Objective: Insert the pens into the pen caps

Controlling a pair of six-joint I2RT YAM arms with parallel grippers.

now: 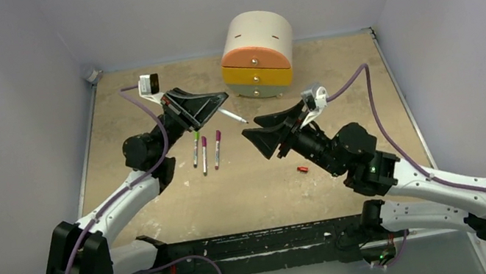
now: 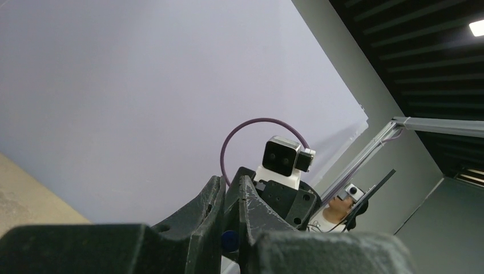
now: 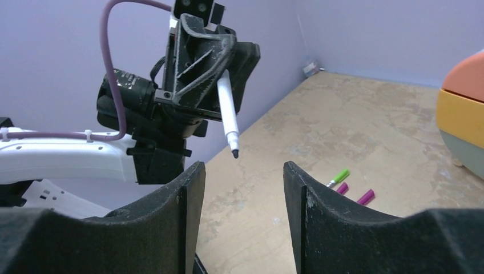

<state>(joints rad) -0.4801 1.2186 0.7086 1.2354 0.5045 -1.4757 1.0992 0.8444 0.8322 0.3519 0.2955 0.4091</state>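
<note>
My left gripper [image 1: 221,99] is raised over the table, shut on a white pen [image 1: 234,117]. That pen [image 3: 228,111] points down with its dark tip bare, and its blue rear end [image 2: 230,240] shows between the shut fingers. My right gripper [image 3: 244,171] is open and empty, just right of the pen tip and facing it. In the overhead view the right gripper [image 1: 251,127] hangs above the table. A red pen cap [image 1: 302,169] lies loose on the table below the right arm. Three pens lie side by side, capped green [image 1: 195,149], magenta [image 1: 204,154] and magenta [image 1: 217,149].
A rounded set of small drawers [image 1: 258,56], orange over yellow, stands at the back of the table. Pale walls close in the table on the left, back and right. The green cap [image 3: 341,175] and a magenta cap [image 3: 366,197] show past my right finger.
</note>
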